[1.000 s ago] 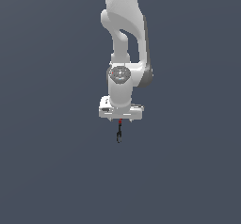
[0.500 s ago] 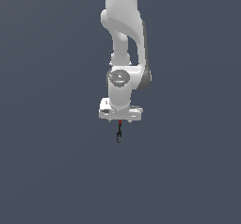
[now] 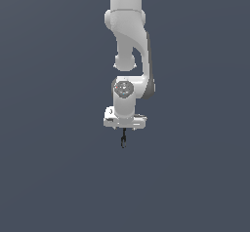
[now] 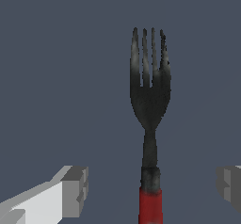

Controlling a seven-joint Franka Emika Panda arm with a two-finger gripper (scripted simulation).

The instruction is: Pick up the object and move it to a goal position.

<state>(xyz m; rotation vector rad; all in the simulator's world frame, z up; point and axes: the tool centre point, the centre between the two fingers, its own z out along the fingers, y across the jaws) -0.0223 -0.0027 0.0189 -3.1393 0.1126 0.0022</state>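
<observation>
The object is a small fork [image 4: 149, 100] with black tines and neck and a red handle, seen large in the wrist view. In the exterior view only its black end [image 3: 123, 140] shows, just under the white hand. My gripper [image 4: 153, 186] is open. One grey fingertip [image 4: 75, 190] and the other [image 4: 229, 186] stand wide on either side of the red handle, and neither touches it. In the exterior view the gripper [image 3: 124, 127] sits right over the fork and hides the red handle.
A plain dark grey-blue surface [image 3: 58, 177] fills both views. The white arm [image 3: 129, 41] rises from the hand to the top edge of the exterior view. Nothing else shows.
The hand has come down closer over the fork. The red part that showed under the hand in the earlier exterior frames is now hidden by it.
</observation>
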